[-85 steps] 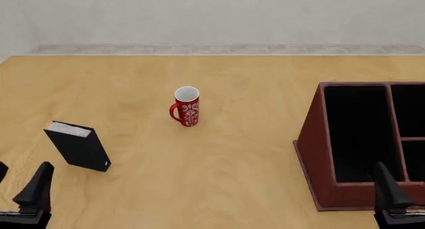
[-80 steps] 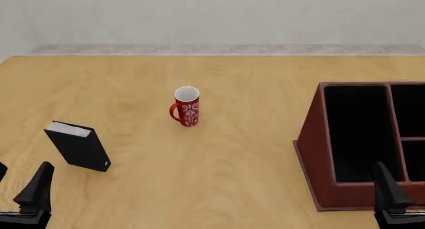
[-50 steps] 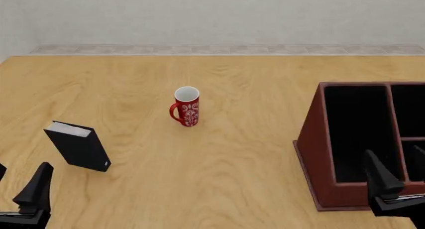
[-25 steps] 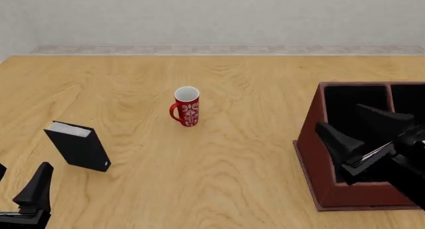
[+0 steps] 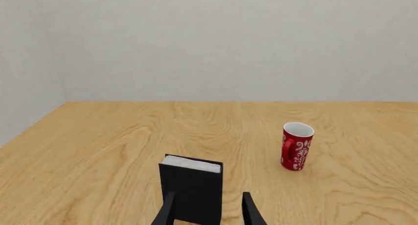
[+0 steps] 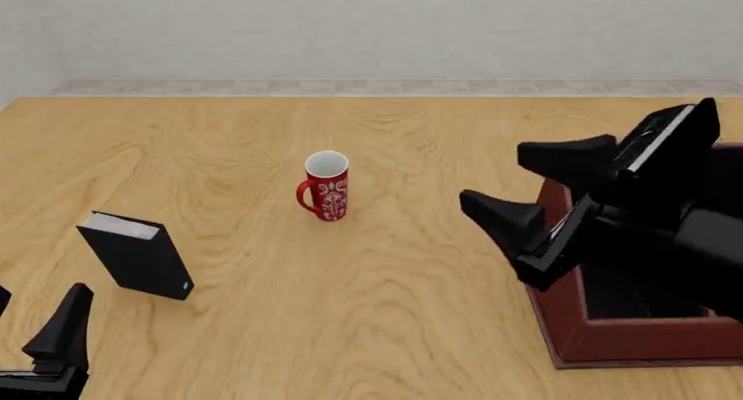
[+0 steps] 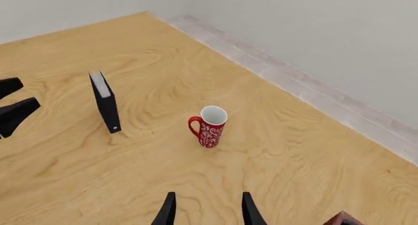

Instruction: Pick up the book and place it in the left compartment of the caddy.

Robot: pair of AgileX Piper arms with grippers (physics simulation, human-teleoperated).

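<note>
Two robot arms work over a wooden worktop (image 6: pixel 384 287) holding a book, a mug and a caddy.

Standing upright near the worktop's left side, the black book (image 6: pixel 137 255) is untouched, just ahead of the left claw (image 5: pixel 207 213), whose fingers are spread apart. Raised beside the dark red caddy (image 6: pixel 615 339) on the right, the right claw (image 6: pixel 534 187) is spread apart and empty. Between book and caddy stands a red mug (image 6: pixel 325 186).
</note>
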